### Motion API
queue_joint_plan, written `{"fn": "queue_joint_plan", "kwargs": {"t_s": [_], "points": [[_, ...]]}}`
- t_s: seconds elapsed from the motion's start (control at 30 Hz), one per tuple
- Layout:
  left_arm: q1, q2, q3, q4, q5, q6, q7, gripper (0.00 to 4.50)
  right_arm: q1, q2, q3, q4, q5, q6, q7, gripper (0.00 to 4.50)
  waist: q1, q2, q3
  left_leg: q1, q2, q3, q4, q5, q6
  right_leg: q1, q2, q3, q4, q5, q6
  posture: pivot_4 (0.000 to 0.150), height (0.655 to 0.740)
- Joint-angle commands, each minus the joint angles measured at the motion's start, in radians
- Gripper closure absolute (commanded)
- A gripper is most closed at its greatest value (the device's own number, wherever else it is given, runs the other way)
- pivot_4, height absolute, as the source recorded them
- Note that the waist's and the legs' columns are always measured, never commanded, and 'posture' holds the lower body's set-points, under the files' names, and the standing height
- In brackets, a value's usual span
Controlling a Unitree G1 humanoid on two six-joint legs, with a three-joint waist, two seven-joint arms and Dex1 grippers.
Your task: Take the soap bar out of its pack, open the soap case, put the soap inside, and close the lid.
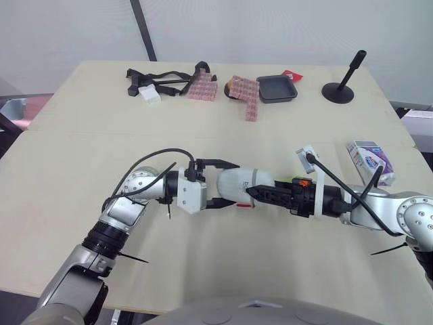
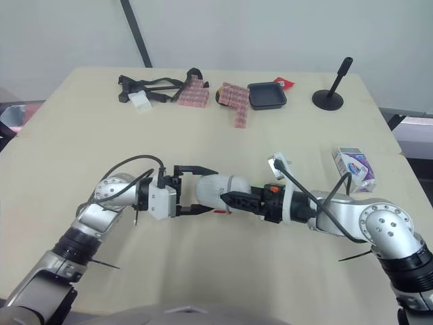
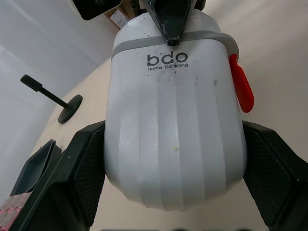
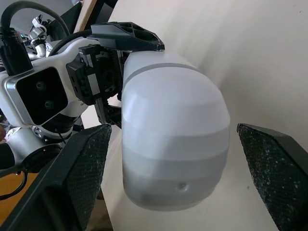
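The white soap case (image 1: pixel 245 184), with a grey seam and a red latch (image 3: pixel 239 89), is held just above the table's middle. My left gripper (image 1: pixel 226 183) is shut on it, one black finger (image 3: pixel 77 178) pressed against each side. My right gripper (image 1: pixel 260 194) comes from the right and stands open around the case's other end. One of its fingertips (image 3: pixel 171 19) rests at the seam, while the other finger (image 4: pixel 276 168) stays clear of the case. The lid looks closed. The soap pack (image 1: pixel 369 161), a white and purple box, lies at the table's right edge.
Along the far edge lie a black strap bundle (image 1: pixel 155 80), a white block (image 1: pixel 150 95), pink checkered packs (image 1: pixel 203 88), a black tray (image 1: pixel 277 88) and a black stand with an upright handle (image 1: pixel 340 87). A tagged cable (image 1: pixel 306 157) rises from my right wrist.
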Motion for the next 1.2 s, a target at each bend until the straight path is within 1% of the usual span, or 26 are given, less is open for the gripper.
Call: {"fn": "queue_joint_plan", "kwargs": {"t_s": [0.03, 0.53, 0.73, 1.07, 1.2], "points": [[0.000, 0.008, 0.011, -0.019, -0.019, -0.006, 0.010, 1.03, 0.002, -0.011, -0.040, -0.009, 0.029, -0.004, 0.013, 0.00, 0.000, 0.000, 0.000, 0.000, 0.000, 0.000, 0.000, 0.000, 0.000, 0.000, 0.000, 0.000, 0.000, 0.000, 0.000, 0.150, 0.7400], [0.002, 0.016, 0.017, -0.018, -0.017, -0.007, 0.015, 1.03, 0.032, -0.042, -0.071, -0.003, 0.085, 0.014, 0.071, 0.00, 0.000, 0.000, 0.000, 0.000, 0.000, 0.000, 0.000, 0.000, 0.000, 0.000, 0.000, 0.000, 0.000, 0.000, 0.000, 0.150, 0.7400], [0.001, 0.020, 0.018, -0.019, -0.019, -0.006, 0.017, 1.03, 0.049, -0.047, -0.075, 0.005, 0.068, 0.018, 0.100, 0.00, -0.001, 0.000, 0.000, 0.000, 0.000, 0.000, 0.000, 0.000, 0.000, 0.000, 0.000, 0.000, 0.000, 0.000, 0.000, 0.150, 0.7400], [0.003, 0.019, 0.011, -0.027, -0.022, -0.005, 0.014, 1.03, 0.037, -0.027, -0.080, 0.020, 0.058, -0.001, 0.087, 0.00, 0.000, 0.000, 0.000, 0.000, 0.000, 0.000, 0.000, 0.000, 0.000, 0.000, 0.000, 0.000, 0.000, 0.000, 0.000, 0.150, 0.7400], [0.002, 0.019, 0.009, -0.024, -0.020, -0.007, 0.013, 1.03, 0.031, -0.016, -0.080, 0.026, 0.056, -0.005, 0.080, 1.07, 0.000, 0.000, 0.000, 0.000, 0.000, 0.000, 0.000, 0.000, 0.000, 0.000, 0.000, 0.000, 0.000, 0.000, 0.000, 0.150, 0.7400]]}}
